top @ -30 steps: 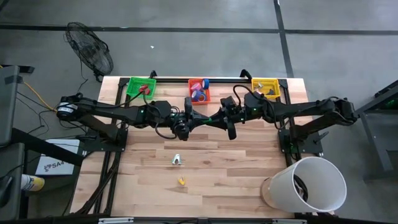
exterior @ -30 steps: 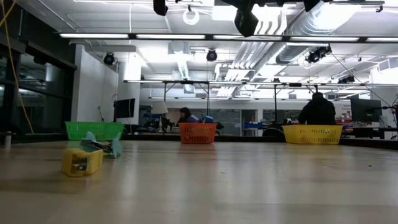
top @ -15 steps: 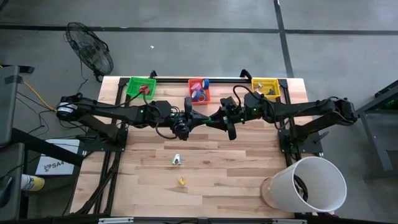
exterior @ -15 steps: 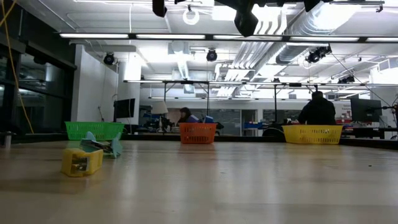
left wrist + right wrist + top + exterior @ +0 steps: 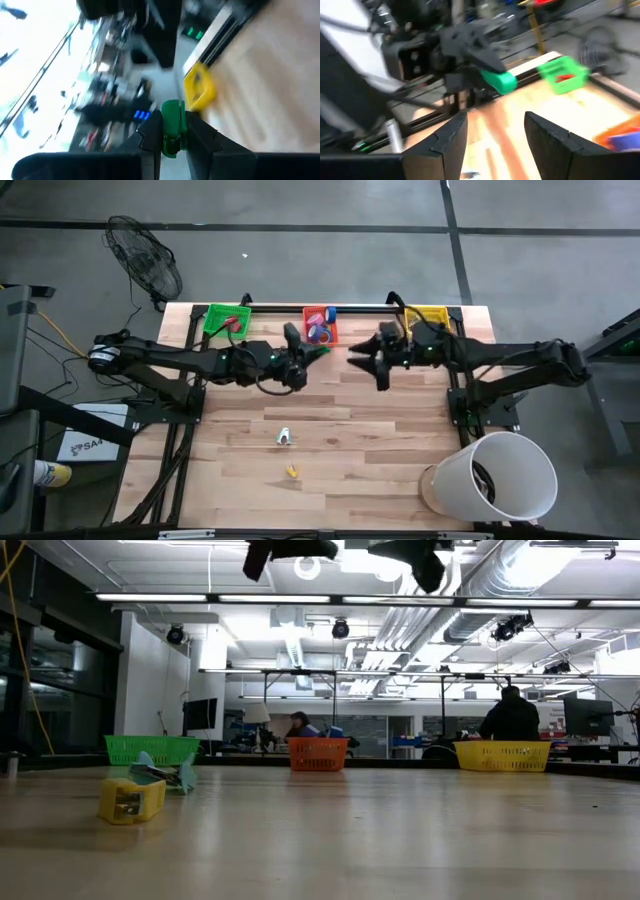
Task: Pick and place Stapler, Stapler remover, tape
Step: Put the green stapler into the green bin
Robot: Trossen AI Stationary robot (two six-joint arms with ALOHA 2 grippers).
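Note:
My left gripper (image 5: 308, 356) is shut on a small green bar (image 5: 318, 352), shaped like a mini stapler. It hangs high over the table's far middle, in front of the red bin (image 5: 320, 313). My right gripper (image 5: 356, 361) stands open a short way to its right, facing it, with nothing between its fingers (image 5: 447, 142). The right wrist view shows the green bar (image 5: 498, 81) in the left gripper. Blue and purple tape rolls (image 5: 318, 332) lie in the red bin. A yellow piece (image 5: 292, 471) and a white-teal piece (image 5: 285, 437) lie on the table. My left gripper pinches the green bar between its two fingers (image 5: 150, 137), one on each flat side. The fingers lie roughly level, pointing toward the table's right edge. The bar's free end (image 5: 172, 107) sticks out past the fingertips. The bar is lifted well clear of the table.
A green bin (image 5: 228, 318) with a red thing in it stands at the far left and a yellow bin (image 5: 430, 315) at the far right. A white bucket (image 5: 495, 475) stands off the table's near right corner. People show in the room beyond (image 5: 510, 718).
My two grippers, which stood joined over the table's middle, have parted. My right gripper has opened and drawn back toward the right edge. My left gripper has turned and gone a little toward the far edge, keeping the green bar.

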